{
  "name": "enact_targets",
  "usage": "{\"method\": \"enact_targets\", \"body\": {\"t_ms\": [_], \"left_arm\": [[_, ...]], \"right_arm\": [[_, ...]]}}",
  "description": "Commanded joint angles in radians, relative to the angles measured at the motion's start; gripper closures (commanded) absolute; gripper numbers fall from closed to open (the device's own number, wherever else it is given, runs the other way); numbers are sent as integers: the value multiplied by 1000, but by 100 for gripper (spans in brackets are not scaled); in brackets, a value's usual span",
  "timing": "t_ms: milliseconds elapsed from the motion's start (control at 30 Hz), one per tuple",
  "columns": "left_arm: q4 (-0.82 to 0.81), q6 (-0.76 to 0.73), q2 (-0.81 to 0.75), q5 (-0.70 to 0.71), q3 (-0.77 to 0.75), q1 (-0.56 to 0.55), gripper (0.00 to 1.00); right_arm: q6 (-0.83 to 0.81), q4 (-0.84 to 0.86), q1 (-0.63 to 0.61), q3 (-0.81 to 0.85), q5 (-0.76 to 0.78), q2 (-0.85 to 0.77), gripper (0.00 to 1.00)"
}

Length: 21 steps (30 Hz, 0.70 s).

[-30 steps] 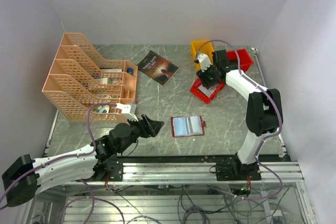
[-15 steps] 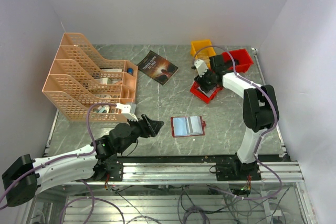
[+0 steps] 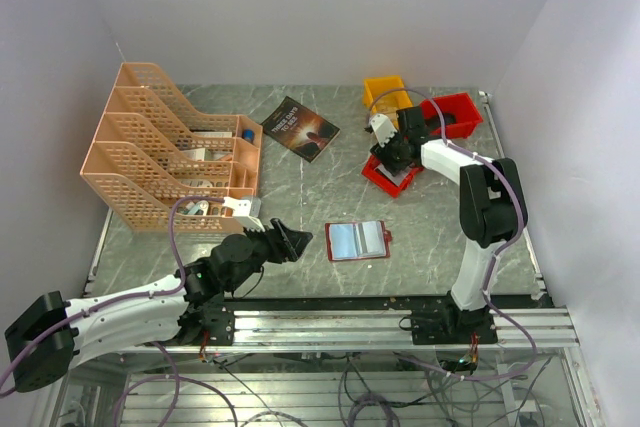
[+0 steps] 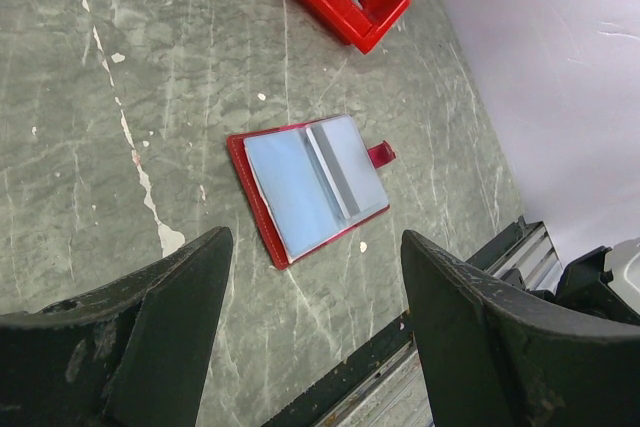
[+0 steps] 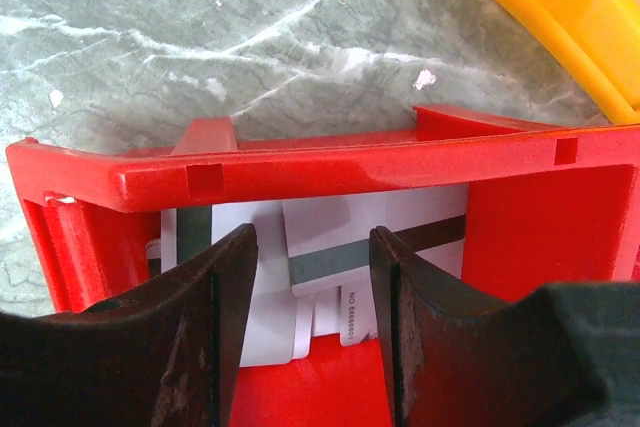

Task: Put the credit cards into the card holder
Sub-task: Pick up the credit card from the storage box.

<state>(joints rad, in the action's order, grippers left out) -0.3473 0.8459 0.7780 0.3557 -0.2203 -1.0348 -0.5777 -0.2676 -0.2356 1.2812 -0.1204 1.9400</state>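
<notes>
Since a second ago, the white right arm (image 3: 455, 162) has brought its gripper (image 5: 310, 277) down low over the shallow red plastic bin (image 5: 300, 172). The left arm has hardly shifted. The jaws of the right gripper stand half open, and between them I see the white credit cards (image 5: 320, 227) with dark stripes lying flat in the bin; no card is gripped yet, as far as I can tell. The left gripper (image 4: 315, 247) is wide open and empty, and hovers just beside the small dark red folding card holder (image 4: 310, 189). This holder lies open on the grey-green marbled table (image 4: 120, 97), pale pockets upward, well apart from the bin.

I judge that the step in hand is picking the first card. Next, the fingers must get one thin edge of a card without pushing against the bin wall, then lift it.
</notes>
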Motion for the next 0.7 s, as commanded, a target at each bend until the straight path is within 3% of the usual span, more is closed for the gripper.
{"method": "enact_targets", "body": {"t_ms": [0, 333, 667], "left_arm": [[-39, 2, -5, 15, 2, 5, 21], [-46, 4, -2, 11, 4, 5, 21], [-50, 5, 1, 8, 5, 5, 21]], "right_arm": [[-4, 26, 3, 4, 33, 15, 52], [-11, 68, 2, -14, 91, -7, 62], [-8, 54, 1, -10, 58, -6, 59]]}}
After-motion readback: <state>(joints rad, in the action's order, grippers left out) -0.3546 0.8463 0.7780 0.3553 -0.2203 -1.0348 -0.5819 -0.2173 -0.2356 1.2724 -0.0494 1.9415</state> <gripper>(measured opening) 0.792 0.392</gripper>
